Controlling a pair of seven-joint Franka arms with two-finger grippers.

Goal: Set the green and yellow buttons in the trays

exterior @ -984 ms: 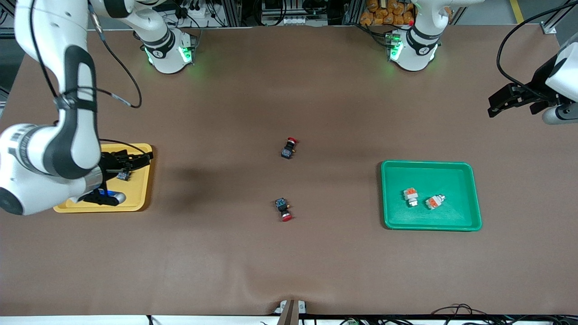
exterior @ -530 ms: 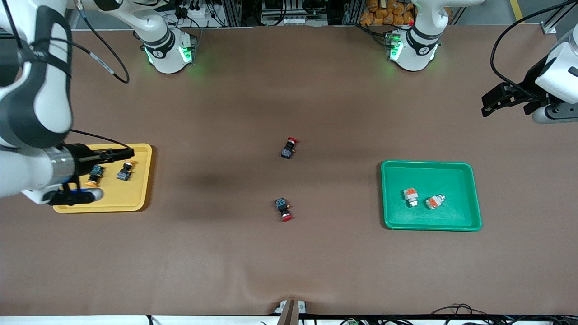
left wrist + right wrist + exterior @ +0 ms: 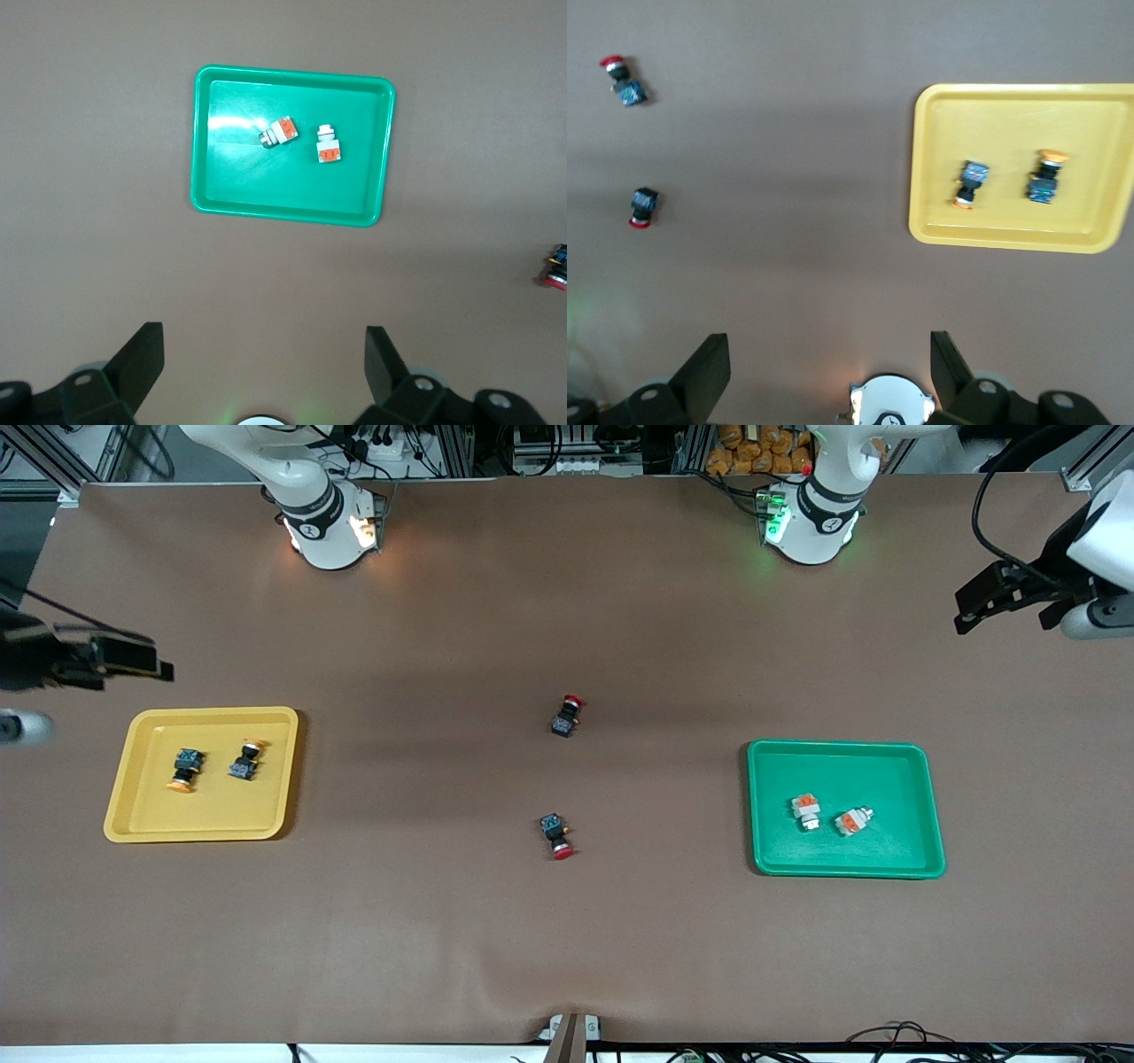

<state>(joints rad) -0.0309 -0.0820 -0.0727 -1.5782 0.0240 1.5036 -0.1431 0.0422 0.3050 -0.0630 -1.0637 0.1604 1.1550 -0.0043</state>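
1. My right gripper [image 3: 133, 657] hangs in the air over bare brown table at the right arm's end, beside the yellow tray; my right wrist view shows its two black fingers [image 3: 709, 367] spread wide with nothing between them.
2. My left gripper [image 3: 983, 607] is up over bare table at the left arm's end, with its fingers [image 3: 142, 359] also wide apart and empty.
3. The shallow yellow plastic tray with rounded corners [image 3: 142, 828] lies flat toward the right arm's end of the table.
4. In it lie two dark blue-black push-button switches with orange-yellow caps [image 3: 185, 769] [image 3: 245, 761], side by side but not touching, both on their sides.
5. The shallow green plastic tray with a raised rim [image 3: 921, 815] lies toward the left arm's end.
6. In it rest two white-and-orange push-button switches [image 3: 804, 810] [image 3: 852, 820], close together and just apart, in the half of the tray nearer the front camera.
7. Two dark-bodied switches with red caps lie on the bare table between the trays: one [image 3: 566, 715] farther from the front camera, the other [image 3: 557, 836] nearer to it, well apart from each other.
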